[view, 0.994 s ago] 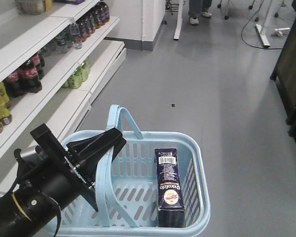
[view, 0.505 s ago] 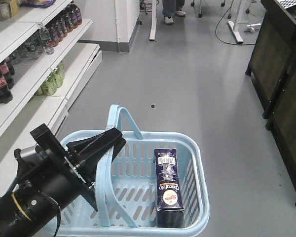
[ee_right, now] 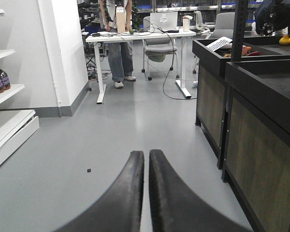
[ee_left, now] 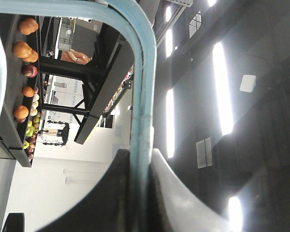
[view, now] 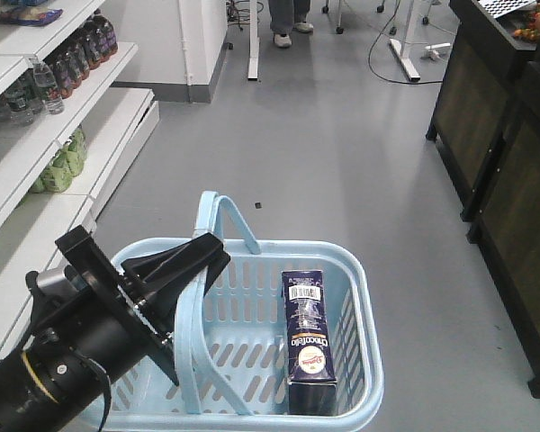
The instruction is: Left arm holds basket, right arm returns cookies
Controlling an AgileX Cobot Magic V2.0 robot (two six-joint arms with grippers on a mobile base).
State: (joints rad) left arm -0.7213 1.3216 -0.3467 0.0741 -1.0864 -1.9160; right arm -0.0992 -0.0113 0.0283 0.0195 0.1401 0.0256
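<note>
The left gripper (ee_left: 139, 154) is clamped on one hoop handle (ee_left: 146, 77) of the light blue basket (view: 367, 297). The navy cookie box (view: 308, 337) lies lengthwise inside (near the right wall). The right gripper (ee_right: 146, 162) has its fingers pressed together, holding nothing, over the grey floor (ee_right: 135, 121).

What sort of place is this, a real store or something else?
Probably a mock supermarket aisle inside a lab or office: white shelves of bottled drinks, a blue shopping basket, and, behind, an office desk with a laptop.
</note>
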